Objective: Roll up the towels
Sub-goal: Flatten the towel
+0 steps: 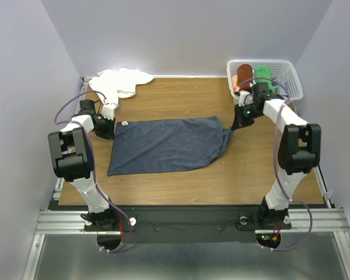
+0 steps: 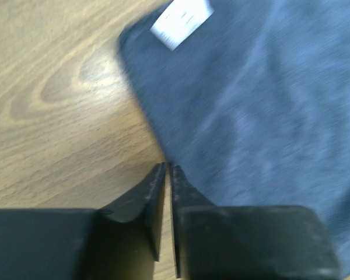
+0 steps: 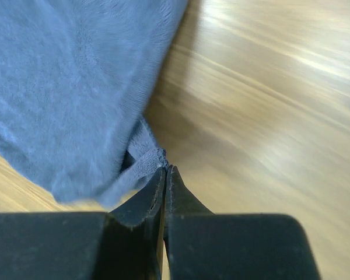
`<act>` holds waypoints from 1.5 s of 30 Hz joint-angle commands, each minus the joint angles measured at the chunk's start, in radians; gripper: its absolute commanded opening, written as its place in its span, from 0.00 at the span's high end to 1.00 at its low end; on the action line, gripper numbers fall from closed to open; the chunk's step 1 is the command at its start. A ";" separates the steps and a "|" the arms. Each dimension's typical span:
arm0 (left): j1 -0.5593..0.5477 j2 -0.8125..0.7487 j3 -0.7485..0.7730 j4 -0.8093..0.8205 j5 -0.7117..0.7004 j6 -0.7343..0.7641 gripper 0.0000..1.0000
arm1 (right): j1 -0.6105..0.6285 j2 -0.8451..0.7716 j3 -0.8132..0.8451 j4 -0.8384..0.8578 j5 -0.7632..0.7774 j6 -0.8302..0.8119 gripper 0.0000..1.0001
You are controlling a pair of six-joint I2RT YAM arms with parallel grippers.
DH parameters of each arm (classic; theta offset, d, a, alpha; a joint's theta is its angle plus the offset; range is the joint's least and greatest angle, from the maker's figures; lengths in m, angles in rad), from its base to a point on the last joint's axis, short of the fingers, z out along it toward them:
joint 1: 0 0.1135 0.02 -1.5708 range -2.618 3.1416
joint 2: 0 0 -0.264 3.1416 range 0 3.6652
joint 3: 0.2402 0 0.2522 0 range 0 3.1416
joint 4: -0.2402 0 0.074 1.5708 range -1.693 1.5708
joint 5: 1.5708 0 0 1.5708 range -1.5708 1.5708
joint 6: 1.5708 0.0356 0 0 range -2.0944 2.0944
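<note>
We see the blue-grey towel [image 1: 169,146] spread flat on the middle of the desk [image 1: 181,186]. At its near right corner the right tool [image 3: 165,169] is clenched on a pinch of cloth. At its far left corner the left tool [image 2: 167,167] has its fingers almost together against the hem; we cannot tell whether it grips. Beyond the towel's left end the white towel [image 1: 119,81] lies heaped; beyond its right end stands a basket [image 1: 291,87].

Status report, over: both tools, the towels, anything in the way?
Right tool shut on blue-grey towel corner. Left tool nearly closed at its opposite edge, grip unclear. White towel crumpled, back left. Nothing in the way.
</note>
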 commanded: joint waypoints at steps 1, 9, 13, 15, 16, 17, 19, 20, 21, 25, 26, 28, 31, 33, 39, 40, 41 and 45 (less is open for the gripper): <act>-0.002 0.029 0.017 -0.007 -0.072 -0.004 0.87 | -0.091 -0.204 -0.026 -0.098 0.117 -0.134 0.99; -0.004 0.046 -0.004 -0.043 -0.112 0.026 1.00 | -0.095 -0.447 -0.510 -0.215 0.315 -0.450 1.00; -0.013 0.003 0.028 -0.097 0.034 0.067 0.84 | -0.095 -0.462 -0.557 -0.253 0.315 -0.524 0.99; -0.051 -0.024 0.077 -0.102 0.096 0.055 0.66 | -0.095 -0.452 -0.536 -0.256 0.266 -0.512 0.99; -0.068 -0.029 0.088 -0.088 0.099 0.038 0.62 | -0.095 -0.441 -0.536 -0.255 0.257 -0.506 0.99; -0.088 -0.029 0.103 -0.051 0.096 0.015 0.59 | -0.095 -0.425 -0.516 -0.255 0.249 -0.496 0.99; -0.129 -0.011 0.138 -0.016 0.076 -0.043 0.55 | -0.095 -0.390 -0.499 -0.256 0.244 -0.476 0.99; -0.167 0.006 0.187 0.007 0.069 -0.060 0.55 | -0.095 -0.386 -0.490 -0.256 0.244 -0.472 0.99; -0.185 0.049 0.210 0.016 0.064 -0.097 0.55 | -0.095 -0.382 -0.479 -0.255 0.244 -0.464 0.99; -0.247 0.158 0.327 0.078 0.017 -0.161 0.54 | -0.095 -0.385 -0.462 -0.256 0.252 -0.447 0.99; -0.263 0.196 0.341 0.094 0.000 -0.171 0.54 | -0.095 -0.388 -0.462 -0.256 0.261 -0.446 0.99; -0.277 0.248 0.384 0.096 -0.045 -0.183 0.54 | -0.095 -0.395 -0.464 -0.258 0.272 -0.441 0.99; -0.281 0.276 0.404 0.085 -0.065 -0.188 0.54 | -0.095 -0.401 -0.467 -0.260 0.283 -0.440 0.99; -0.281 0.272 0.387 0.084 -0.085 -0.175 0.54 | -0.095 -0.404 -0.468 -0.258 0.287 -0.438 0.99; -0.281 0.272 0.347 0.096 -0.155 -0.160 0.53 | -0.095 -0.392 -0.478 -0.256 0.280 -0.438 0.99; -0.281 0.270 0.338 0.101 -0.166 -0.163 0.53 | -0.095 -0.392 -0.479 -0.256 0.280 -0.438 0.99; -0.281 0.261 0.335 0.108 -0.163 -0.166 0.53 | -0.095 -0.393 -0.481 -0.256 0.278 -0.438 1.00; -0.283 0.230 0.329 0.127 -0.158 -0.178 0.50 | -0.095 -0.395 -0.485 -0.258 0.274 -0.437 1.00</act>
